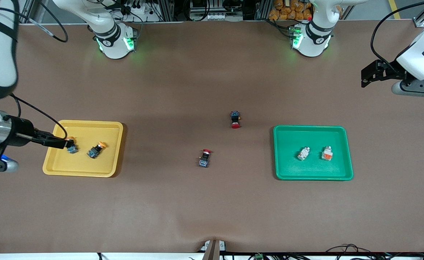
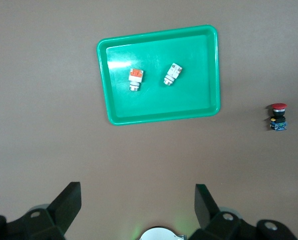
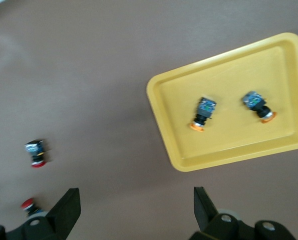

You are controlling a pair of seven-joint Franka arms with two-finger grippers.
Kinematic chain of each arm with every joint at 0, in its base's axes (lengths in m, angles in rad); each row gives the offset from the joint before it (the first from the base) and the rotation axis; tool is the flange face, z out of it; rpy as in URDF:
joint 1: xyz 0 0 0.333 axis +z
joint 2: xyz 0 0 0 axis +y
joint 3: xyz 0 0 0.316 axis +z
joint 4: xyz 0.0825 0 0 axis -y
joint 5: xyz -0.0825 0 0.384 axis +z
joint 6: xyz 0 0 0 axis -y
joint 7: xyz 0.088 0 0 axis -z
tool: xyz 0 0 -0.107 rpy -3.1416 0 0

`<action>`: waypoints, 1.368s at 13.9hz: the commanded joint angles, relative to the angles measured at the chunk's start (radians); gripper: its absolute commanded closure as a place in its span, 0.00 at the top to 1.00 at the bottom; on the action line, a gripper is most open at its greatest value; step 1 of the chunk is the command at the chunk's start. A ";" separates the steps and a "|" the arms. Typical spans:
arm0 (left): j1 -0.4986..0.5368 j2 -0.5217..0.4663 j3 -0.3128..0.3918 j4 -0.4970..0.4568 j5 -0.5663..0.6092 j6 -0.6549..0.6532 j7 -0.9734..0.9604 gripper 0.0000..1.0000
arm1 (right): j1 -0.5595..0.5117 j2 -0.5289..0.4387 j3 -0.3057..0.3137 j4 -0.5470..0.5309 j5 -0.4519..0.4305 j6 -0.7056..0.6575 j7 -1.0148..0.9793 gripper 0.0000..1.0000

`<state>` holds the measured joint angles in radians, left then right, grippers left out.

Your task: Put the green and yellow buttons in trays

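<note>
The yellow tray (image 1: pixel 107 164) holds two yellow-capped buttons (image 1: pixel 97 150) (image 1: pixel 72 148); both show in the right wrist view (image 3: pixel 203 113) (image 3: pixel 258 105). The green tray (image 1: pixel 313 127) holds two whitish-silver buttons, one with an orange-red block (image 1: pixel 303 153) (image 1: pixel 326 153), also in the left wrist view (image 2: pixel 135 79) (image 2: pixel 173 74). My right gripper (image 1: pixel 69 143) is open and empty, up in the air over the yellow tray's edge (image 3: pixel 135 190). My left gripper (image 1: pixel 364 77) is open and empty, held high over the left arm's end of the table (image 2: pixel 137 186).
Two red-capped black switches lie on the brown table between the trays, one (image 1: pixel 235 119) farther from the front camera and one (image 1: pixel 204 158) nearer. One shows in the left wrist view (image 2: pixel 278 116), both in the right wrist view (image 3: pixel 36 152) (image 3: pixel 31 206).
</note>
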<state>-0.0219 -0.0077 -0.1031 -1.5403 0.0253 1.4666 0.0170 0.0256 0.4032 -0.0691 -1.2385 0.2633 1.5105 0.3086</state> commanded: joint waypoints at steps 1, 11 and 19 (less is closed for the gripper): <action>0.010 0.022 0.003 0.029 -0.016 -0.017 -0.011 1.00 | -0.171 -0.036 0.213 0.007 -0.120 -0.032 -0.005 1.00; 0.011 0.029 0.003 0.031 -0.018 -0.014 -0.009 1.00 | -0.067 -0.318 0.100 -0.183 -0.224 -0.064 -0.002 1.00; 0.013 0.037 0.003 0.031 -0.016 -0.011 -0.009 1.00 | 0.017 -0.405 -0.046 -0.256 -0.184 -0.075 -0.036 1.00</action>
<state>-0.0150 0.0167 -0.0985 -1.5381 0.0252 1.4673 0.0170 0.0251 0.0263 -0.1037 -1.4592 0.0743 1.4272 0.2877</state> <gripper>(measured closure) 0.000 0.000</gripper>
